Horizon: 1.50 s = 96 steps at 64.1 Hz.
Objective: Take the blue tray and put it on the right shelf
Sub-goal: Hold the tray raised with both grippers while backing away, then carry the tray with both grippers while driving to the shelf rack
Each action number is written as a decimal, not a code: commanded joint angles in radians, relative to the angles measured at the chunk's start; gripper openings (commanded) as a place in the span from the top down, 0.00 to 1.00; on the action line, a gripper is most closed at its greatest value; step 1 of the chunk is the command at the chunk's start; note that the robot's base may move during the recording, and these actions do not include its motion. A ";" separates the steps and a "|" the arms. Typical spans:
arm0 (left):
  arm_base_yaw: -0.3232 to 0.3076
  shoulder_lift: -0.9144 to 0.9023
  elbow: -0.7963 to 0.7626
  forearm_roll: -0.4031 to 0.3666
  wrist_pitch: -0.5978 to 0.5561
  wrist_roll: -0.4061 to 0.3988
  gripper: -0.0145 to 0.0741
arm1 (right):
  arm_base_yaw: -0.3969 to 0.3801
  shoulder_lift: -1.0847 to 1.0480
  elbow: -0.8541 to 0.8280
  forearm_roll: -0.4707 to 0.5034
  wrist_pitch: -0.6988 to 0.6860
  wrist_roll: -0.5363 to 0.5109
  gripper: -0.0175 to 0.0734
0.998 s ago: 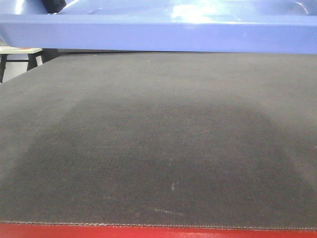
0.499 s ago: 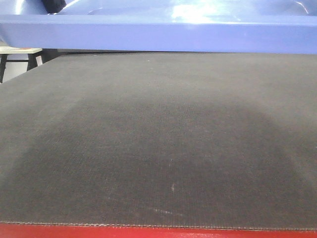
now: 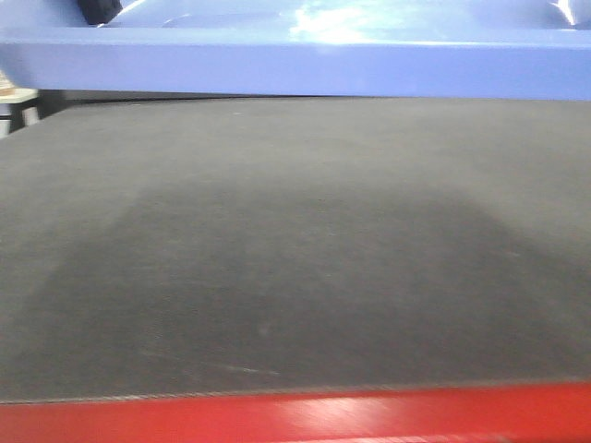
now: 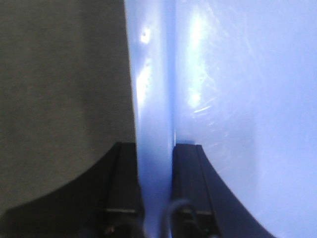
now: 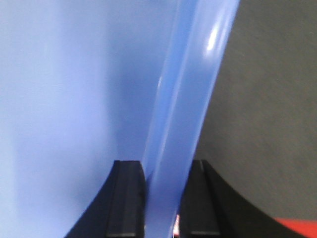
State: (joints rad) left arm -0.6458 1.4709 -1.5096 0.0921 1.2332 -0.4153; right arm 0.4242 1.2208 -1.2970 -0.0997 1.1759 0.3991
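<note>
Over the dark mat (image 3: pixel 295 258), wrist views alone show left hand (image 4: pixel 154 151) and right hand (image 5: pixel 166 168) pinching blue tray (image 3: pixel 295 69).

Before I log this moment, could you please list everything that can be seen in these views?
blue tray: one, light periwinkle blue, spans the top of the front view, above the mat.
dark mat: one, dark grey, covers the table top.
table edge: one, red, runs along the mat's near side.
pale object: one, off-white, past the mat's far left corner; too blurred to identify.
left gripper: one, black, shut on the tray's rim.
right gripper: one, black, shut on the tray's rim.
</note>
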 commanded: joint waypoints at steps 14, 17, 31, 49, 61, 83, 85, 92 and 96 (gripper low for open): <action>-0.014 -0.034 -0.020 0.035 0.104 0.026 0.89 | 0.004 -0.029 -0.031 -0.004 -0.069 -0.035 0.75; -0.014 -0.034 -0.020 0.035 0.104 0.026 0.89 | 0.004 -0.029 -0.031 -0.004 -0.069 -0.035 0.75; -0.014 -0.034 -0.020 0.035 0.104 0.026 0.89 | 0.004 -0.029 -0.031 -0.004 -0.069 -0.035 0.75; -0.014 -0.034 -0.020 0.035 0.104 0.026 0.89 | 0.004 -0.029 -0.031 -0.004 -0.069 -0.035 0.75; -0.014 -0.034 -0.020 0.035 0.104 0.026 0.89 | 0.004 -0.029 -0.031 -0.004 -0.069 -0.035 0.75; -0.014 -0.034 -0.020 0.035 0.104 0.026 0.89 | 0.004 -0.029 -0.031 -0.004 -0.069 -0.035 0.75; -0.014 -0.034 -0.020 0.035 0.104 0.026 0.89 | 0.004 -0.029 -0.031 -0.004 -0.069 -0.035 0.75; -0.014 -0.034 -0.020 0.035 0.104 0.026 0.89 | 0.004 -0.029 -0.031 -0.004 -0.069 -0.035 0.75; -0.014 -0.034 -0.020 0.035 0.104 0.026 0.89 | 0.004 -0.029 -0.031 -0.004 -0.069 -0.035 0.75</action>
State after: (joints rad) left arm -0.6458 1.4686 -1.5096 0.0921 1.2317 -0.4153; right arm 0.4242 1.2208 -1.2970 -0.0997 1.1759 0.3976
